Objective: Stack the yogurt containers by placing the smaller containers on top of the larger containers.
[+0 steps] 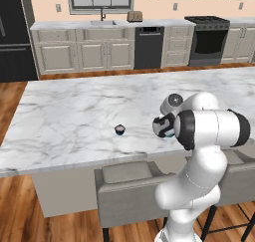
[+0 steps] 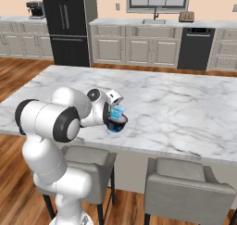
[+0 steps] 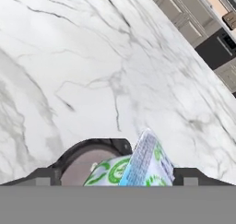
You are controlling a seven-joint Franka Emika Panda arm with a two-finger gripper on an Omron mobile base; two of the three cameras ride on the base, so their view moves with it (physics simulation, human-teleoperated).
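The translucent blue cup (image 2: 118, 112) rests tilted on top of the wide dark tub (image 2: 118, 123), near the front edge of the marble island. In the hand view the blue cup (image 3: 138, 165) shows its green and blue label and leans over the tub's pale top (image 3: 85, 161). My gripper (image 2: 114, 106) reaches in tilted toward the cup. Its fingertips (image 3: 44, 176) stand wide on either side of it, so the gripper (image 3: 115, 178) is open. The tiny dark cup (image 1: 120, 130) stands alone on the counter, to the left of my gripper (image 1: 164, 126).
The marble island (image 1: 74, 111) runs wide to the left and back. Grey stools (image 1: 127, 188) are tucked under its front edge below my arm, and another stool (image 2: 187, 184) stands to the right. Cabinets, a sink, a dishwasher and a stove line the far wall.
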